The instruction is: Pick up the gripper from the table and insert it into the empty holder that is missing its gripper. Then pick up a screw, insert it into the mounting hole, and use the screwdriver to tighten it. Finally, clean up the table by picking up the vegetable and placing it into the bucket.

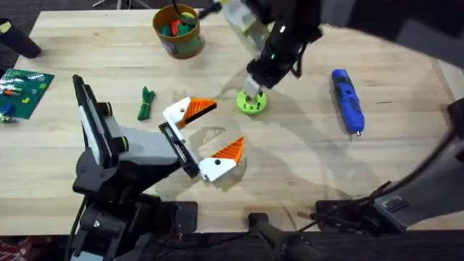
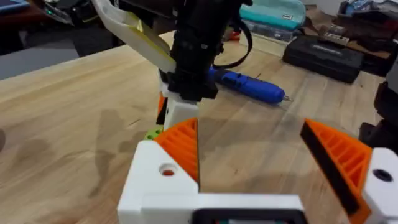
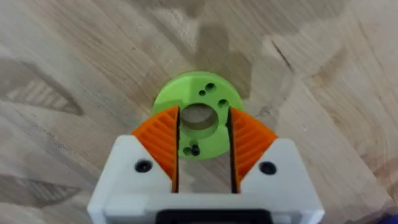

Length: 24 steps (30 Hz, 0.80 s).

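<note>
Lying flat on the wooden desk [image 1: 304, 156], the blue screwdriver [image 1: 347, 100] is seen toward the far right side, with its thin metal tip pointed toward the near edge. In the left wrist view the same screwdriver [image 2: 249, 86] is seen beyond the right arm, untouched by either tool.

The small dark-green vegetable [image 1: 146, 102] is found left of centre on the bare wood, well apart from the screwdriver. Farther back, near the far edge, the yellow-orange bucket [image 1: 178, 31] is placed upright, with red and green pieces seen inside it.

A lime-green disc [image 1: 251, 102] with a central hole is located near the middle of the desk. The right tool [image 1: 254, 89] is lowered directly over it; in the right wrist view its orange pads [image 3: 163, 144] are held narrowly apart, set on either side of the disc's [image 3: 200, 113] central hole, above or against its top face. Whether the disc is actually gripped cannot be told.

The left tool [image 1: 210, 135] is held over the near middle of the desk, its white fingers with orange pads [image 2: 183, 147] spread wide and nothing between them.

A flat green baseplate [image 1: 25, 88] is seen at the far left edge.
</note>
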Motion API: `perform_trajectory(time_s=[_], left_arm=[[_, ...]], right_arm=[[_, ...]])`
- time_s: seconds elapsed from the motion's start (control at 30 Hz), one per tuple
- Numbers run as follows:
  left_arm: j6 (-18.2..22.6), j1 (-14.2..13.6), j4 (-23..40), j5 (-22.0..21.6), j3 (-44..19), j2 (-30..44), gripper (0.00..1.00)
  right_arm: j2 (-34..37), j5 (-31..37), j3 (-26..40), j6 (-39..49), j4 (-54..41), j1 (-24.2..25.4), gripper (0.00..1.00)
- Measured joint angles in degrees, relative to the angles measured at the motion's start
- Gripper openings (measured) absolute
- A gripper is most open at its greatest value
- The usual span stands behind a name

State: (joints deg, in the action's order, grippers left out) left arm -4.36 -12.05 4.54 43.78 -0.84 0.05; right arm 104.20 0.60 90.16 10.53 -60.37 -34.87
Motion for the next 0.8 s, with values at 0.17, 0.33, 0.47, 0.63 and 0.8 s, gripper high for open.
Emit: perform_trajectory(time_s=[0.17, 0.33, 0.47, 0.63, 0.8], left_arm=[[-0.02, 0.0, 0.0, 0.0, 0.0, -0.01, 0.989], [-0.02, 0.0, 0.01, -0.01, 0.0, 0.01, 0.989], [-0.01, 0.0, 0.0, -0.01, 0.0, -0.01, 0.989], [-0.02, 0.0, 0.01, -0.01, 0.0, -0.01, 0.989], [-0.02, 0.0, 0.0, 0.0, 0.0, 0.01, 0.989]], right_arm=[[-3.07, -0.01, 2.11, 0.01, -3.04, 0.34, 0.366], [-3.03, 0.0, 1.93, 0.01, -3.95, 0.45, 0.366], [-3.11, -0.01, 0.16, 0.01, -2.13, 0.45, 0.366], [-2.81, 0.0, -4.23, 0.01, 0.83, 0.45, 0.366], [-0.91, 0.0, -6.07, 0.01, 2.64, 0.45, 0.366]])
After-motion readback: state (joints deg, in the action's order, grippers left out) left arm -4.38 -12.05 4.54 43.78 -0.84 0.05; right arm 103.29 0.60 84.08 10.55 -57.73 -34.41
